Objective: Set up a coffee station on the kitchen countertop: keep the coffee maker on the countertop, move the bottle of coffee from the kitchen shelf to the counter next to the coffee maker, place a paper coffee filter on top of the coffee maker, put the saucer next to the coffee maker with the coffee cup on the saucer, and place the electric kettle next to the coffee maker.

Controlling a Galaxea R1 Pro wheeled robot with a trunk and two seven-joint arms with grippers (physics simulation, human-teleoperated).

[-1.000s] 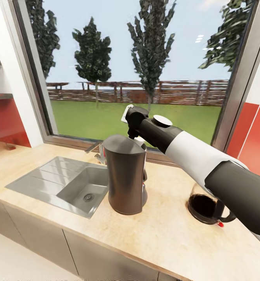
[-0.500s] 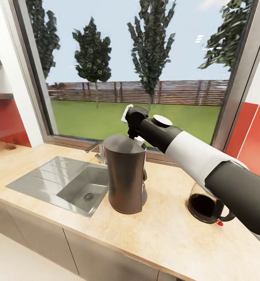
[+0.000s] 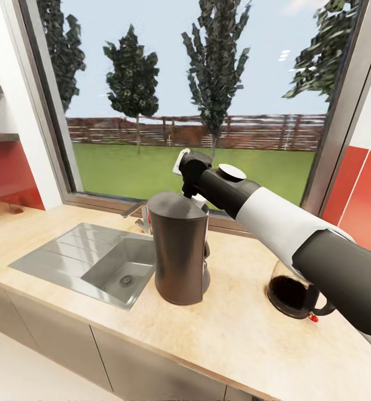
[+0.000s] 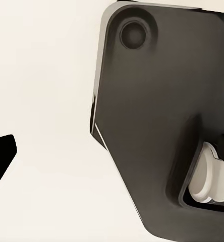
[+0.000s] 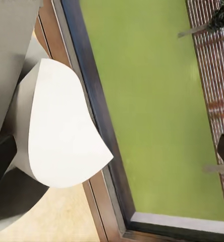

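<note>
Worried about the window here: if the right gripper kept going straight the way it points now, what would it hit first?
Probably the window frame behind the coffee maker; the right wrist view looks past the white paper filter toward it, though depth is unclear.

On my countertop point(image 3: 235, 328): one coffee maker point(image 3: 180, 250), one kettle point(image 3: 294, 295) to its right, one sink point(image 3: 91, 262) to its left, one tap point(image 3: 138, 214) behind it. One white paper filter point(image 5: 61, 131) lies beside the coffee maker.
</note>
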